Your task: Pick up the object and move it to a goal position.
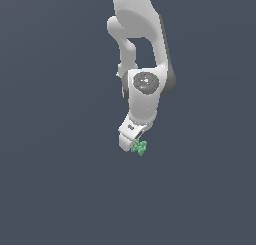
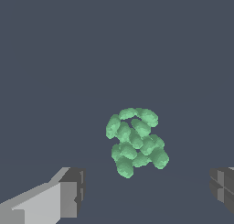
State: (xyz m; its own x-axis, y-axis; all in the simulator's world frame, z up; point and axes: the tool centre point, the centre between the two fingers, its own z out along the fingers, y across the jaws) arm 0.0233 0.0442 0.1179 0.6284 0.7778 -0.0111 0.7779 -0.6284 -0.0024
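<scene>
The object (image 1: 139, 148) is a tiny bright-green cluster of small rounded knobs, seen just below the tip of the white arm in the exterior view. In the wrist view the object (image 2: 135, 141) lies a little beyond the line between the two fingers. My gripper (image 1: 132, 143) hangs from the arm, pointing down, right over the object. In the wrist view my gripper (image 2: 146, 193) is open, with one finger (image 2: 68, 195) and the other finger (image 2: 223, 189) far apart and not touching the object.
The white arm (image 1: 145, 89) comes down from the top of the exterior view. A plain dark grey-blue surface (image 1: 60, 189) fills everything around it.
</scene>
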